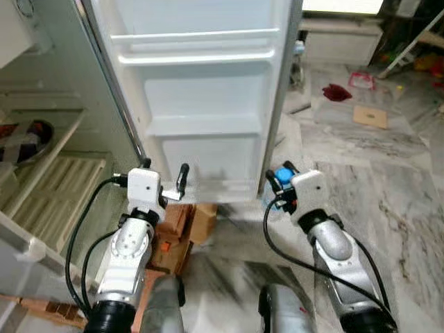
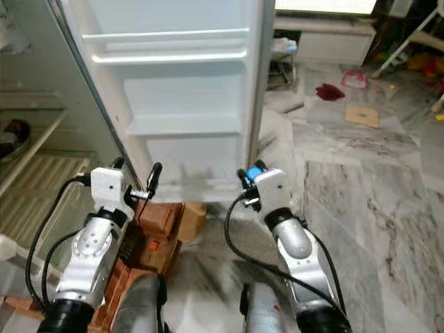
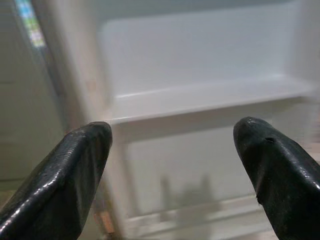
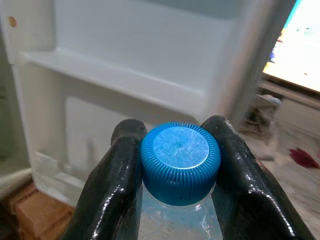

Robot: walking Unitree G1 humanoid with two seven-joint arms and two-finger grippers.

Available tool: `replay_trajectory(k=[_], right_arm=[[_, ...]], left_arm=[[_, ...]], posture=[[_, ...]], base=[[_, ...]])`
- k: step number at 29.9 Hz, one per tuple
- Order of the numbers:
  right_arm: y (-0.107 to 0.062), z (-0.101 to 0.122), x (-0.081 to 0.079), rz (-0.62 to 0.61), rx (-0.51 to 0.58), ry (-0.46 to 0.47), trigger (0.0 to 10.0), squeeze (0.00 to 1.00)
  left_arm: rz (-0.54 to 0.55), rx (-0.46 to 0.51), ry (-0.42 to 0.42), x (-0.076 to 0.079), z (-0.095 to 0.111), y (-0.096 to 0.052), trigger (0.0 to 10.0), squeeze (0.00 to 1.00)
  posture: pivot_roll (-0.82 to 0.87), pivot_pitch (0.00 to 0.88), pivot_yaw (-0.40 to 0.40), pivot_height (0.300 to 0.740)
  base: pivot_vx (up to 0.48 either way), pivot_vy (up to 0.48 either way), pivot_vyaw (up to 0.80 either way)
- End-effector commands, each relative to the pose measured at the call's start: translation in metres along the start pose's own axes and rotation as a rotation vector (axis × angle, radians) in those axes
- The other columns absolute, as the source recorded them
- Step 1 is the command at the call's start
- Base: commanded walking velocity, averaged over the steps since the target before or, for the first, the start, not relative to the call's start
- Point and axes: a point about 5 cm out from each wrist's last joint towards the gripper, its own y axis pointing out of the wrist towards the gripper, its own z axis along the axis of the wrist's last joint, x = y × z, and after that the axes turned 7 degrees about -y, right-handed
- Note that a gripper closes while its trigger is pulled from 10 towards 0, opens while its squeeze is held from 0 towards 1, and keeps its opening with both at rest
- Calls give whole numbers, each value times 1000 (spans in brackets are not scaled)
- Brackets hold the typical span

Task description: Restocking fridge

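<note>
No lettering, label, brand or number can be read anywhere, neither on the bottle's blue cap (image 4: 180,161) nor on the fridge door (image 1: 201,104).

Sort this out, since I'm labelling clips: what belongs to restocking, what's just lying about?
Job: bottle with blue cap in the right gripper; open fridge door; open left gripper.
Lying about: cardboard boxes; red cloth; cardboard piece.

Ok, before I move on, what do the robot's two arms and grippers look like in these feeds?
Both arms are silver metal tubes with white boxy wrist housings, black collars lower down and looping black cables. The left gripper and right gripper each have two long, glossy black fingers with rounded tips. No markings are legible.
</note>
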Motion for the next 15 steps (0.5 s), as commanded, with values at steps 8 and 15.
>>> replay_trajectory(k=[8, 15], right_arm=[[1, 9, -4, 32, 52, -13, 10000, 0], [1, 10, -6, 44, 57, -7, 10000, 0]], left_arm=[[2, 11, -9, 2, 4, 3, 10000, 0], [12, 6, -12, 2, 3, 3, 10000, 0]], posture=[[-9, 5, -5, 635], [-7, 8, -6, 635]], base=[[393, 0, 0], [146, 0, 0]])
